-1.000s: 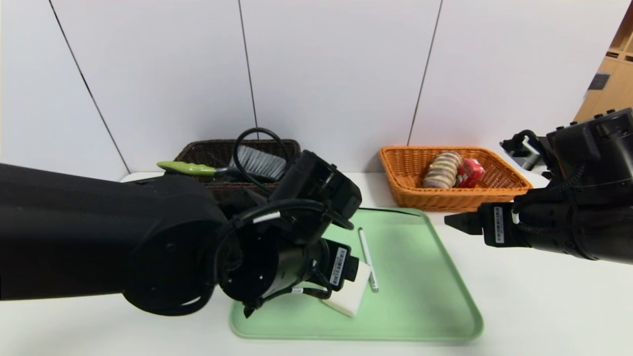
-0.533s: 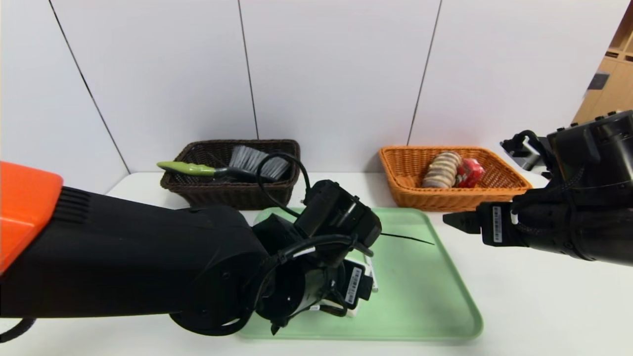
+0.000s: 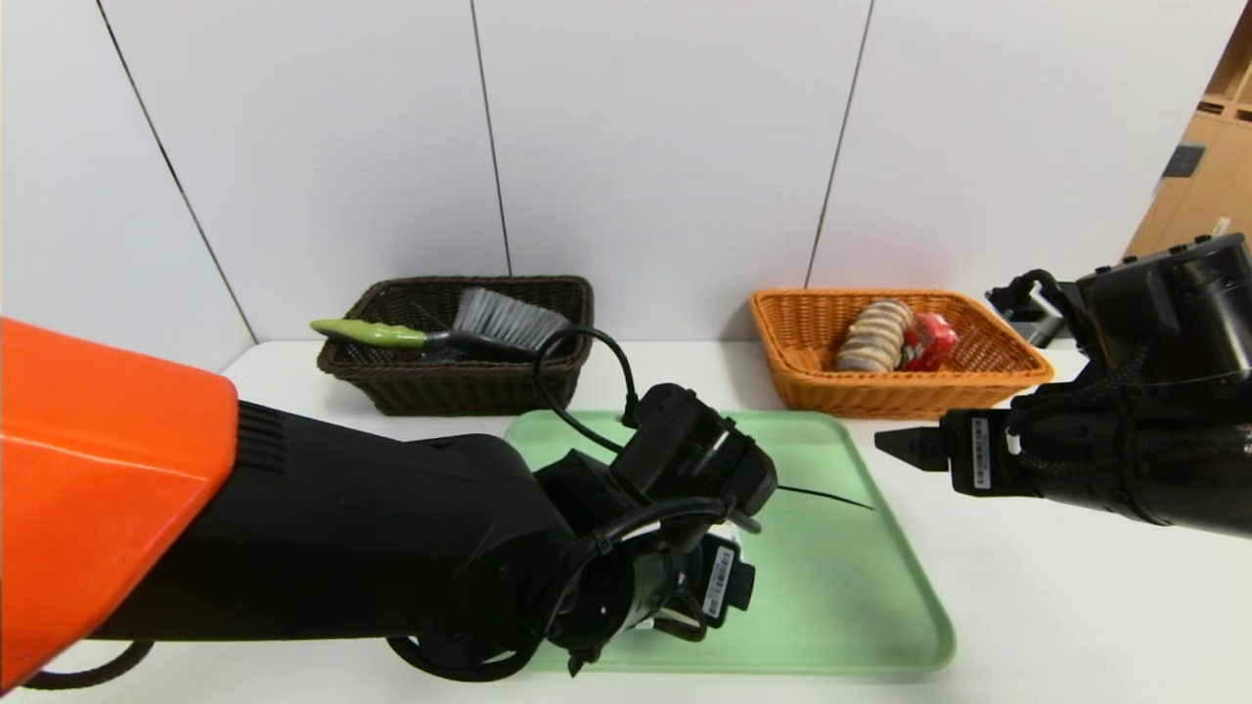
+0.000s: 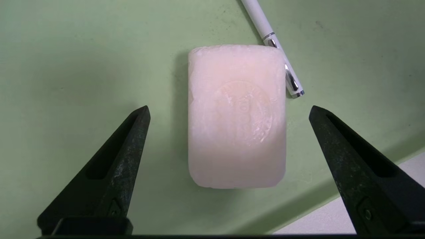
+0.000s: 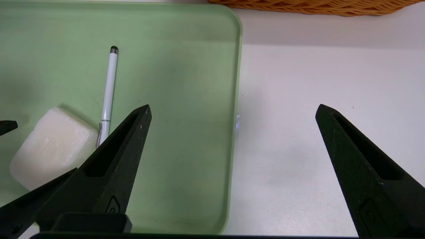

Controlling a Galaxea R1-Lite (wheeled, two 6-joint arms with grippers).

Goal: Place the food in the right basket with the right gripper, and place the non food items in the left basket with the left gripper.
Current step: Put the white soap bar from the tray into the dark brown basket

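A pale bar of soap (image 4: 236,116) lies flat on a green tray (image 3: 861,596), with a white pen (image 4: 272,48) touching its edge. The left claw (image 4: 229,113) hovers directly above the soap, its two black fingers spread wide on either side, not touching it. The right claw (image 5: 232,113) hangs spread wide over the white worktop (image 5: 315,116) beside the tray. Farther back, a dark basket (image 3: 460,376) holds a brush (image 3: 460,328); an orange basket (image 3: 895,386) holds packaged snacks (image 3: 895,334).

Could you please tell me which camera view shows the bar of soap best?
The left wrist view: the soap lies whole between the open left tool. The right wrist view shows it partly cut off; in the head view the left arm hides it.
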